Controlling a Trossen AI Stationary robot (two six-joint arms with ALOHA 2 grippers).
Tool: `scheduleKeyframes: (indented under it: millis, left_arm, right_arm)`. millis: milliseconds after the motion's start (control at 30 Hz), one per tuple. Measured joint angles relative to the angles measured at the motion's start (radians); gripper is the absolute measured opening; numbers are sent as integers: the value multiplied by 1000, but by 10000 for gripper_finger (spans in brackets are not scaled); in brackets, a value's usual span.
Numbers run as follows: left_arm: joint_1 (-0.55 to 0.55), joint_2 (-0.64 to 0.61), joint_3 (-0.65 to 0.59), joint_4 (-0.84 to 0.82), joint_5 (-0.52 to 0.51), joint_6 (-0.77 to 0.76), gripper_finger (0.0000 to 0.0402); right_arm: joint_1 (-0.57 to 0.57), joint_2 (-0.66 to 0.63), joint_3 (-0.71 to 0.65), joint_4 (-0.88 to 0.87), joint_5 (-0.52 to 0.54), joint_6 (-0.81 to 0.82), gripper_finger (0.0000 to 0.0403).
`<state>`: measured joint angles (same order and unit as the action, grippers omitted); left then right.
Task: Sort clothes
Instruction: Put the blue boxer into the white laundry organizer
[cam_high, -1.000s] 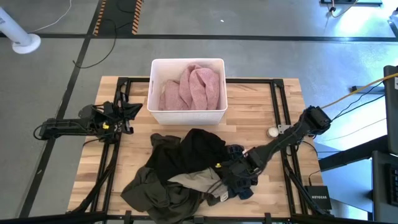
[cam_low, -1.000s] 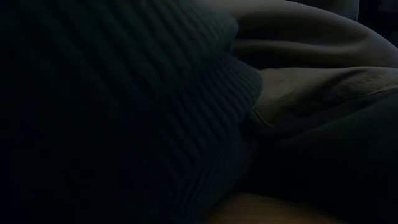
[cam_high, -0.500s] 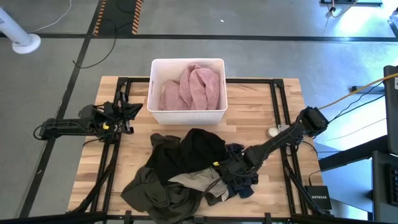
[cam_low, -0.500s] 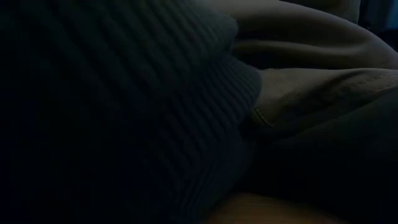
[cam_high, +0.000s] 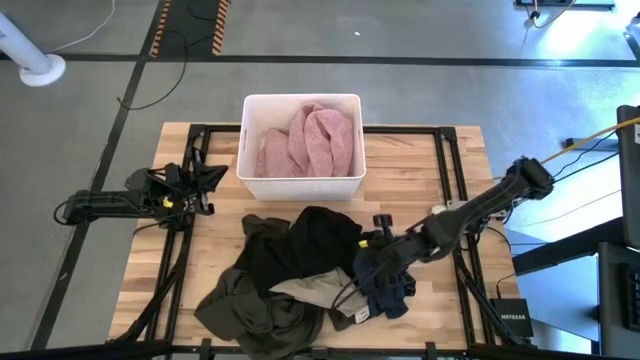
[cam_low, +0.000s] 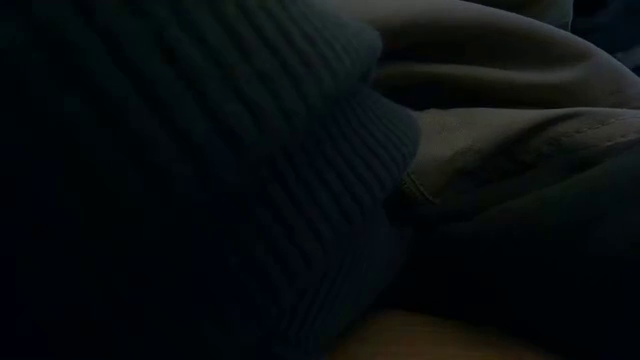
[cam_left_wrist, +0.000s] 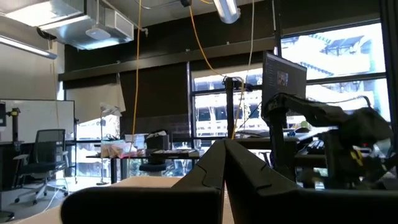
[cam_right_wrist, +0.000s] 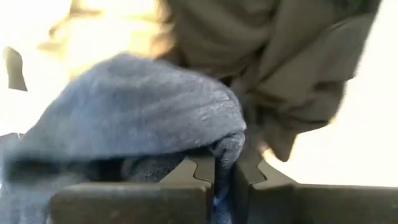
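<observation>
The clothes lie heaped on the table's near middle: a black garment, a dark olive one, a beige one and a navy one at the heap's right. A pale pink garment lies in the white bin. My right gripper is shut on the navy garment. My left gripper waits shut at the table's left, fingers together. Dark ribbed fabric fills the low view. My right gripper pinches a bunched fold of the navy garment between its two fingers; several layers seem gathered there. It comes slanting down from the table's right side. The rest of the garment lies on the table and against the heap.
The white bin stands at the table's far middle. A small white round object lies on the table by my right arm. Bare wood shows to the bin's right and along the left side.
My right gripper has risen a little, holding the navy garment. Its wrist has tipped up, and the arm's elbow has swung toward the right edge. The heap has kept its place.
</observation>
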<state>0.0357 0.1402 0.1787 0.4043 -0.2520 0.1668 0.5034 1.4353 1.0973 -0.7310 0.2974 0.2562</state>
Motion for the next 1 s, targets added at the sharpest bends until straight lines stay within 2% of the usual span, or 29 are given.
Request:
scheduleKeyframes:
  millis: [467, 800, 1000]
  left_arm:
    - [0, 0, 0, 0, -1, 4, 0]
    - [0, 0, 0, -2, -1, 19, 0]
    - [0, 0, 0, -1, -1, 18, 0]
  right_arm:
    - [-62, -238, 0, 111, 152, -61, 20]
    - [-219, -310, 1, 346, 162, -273, 18]
    - [-323, -305, 83, 456, 158, -424, 18]
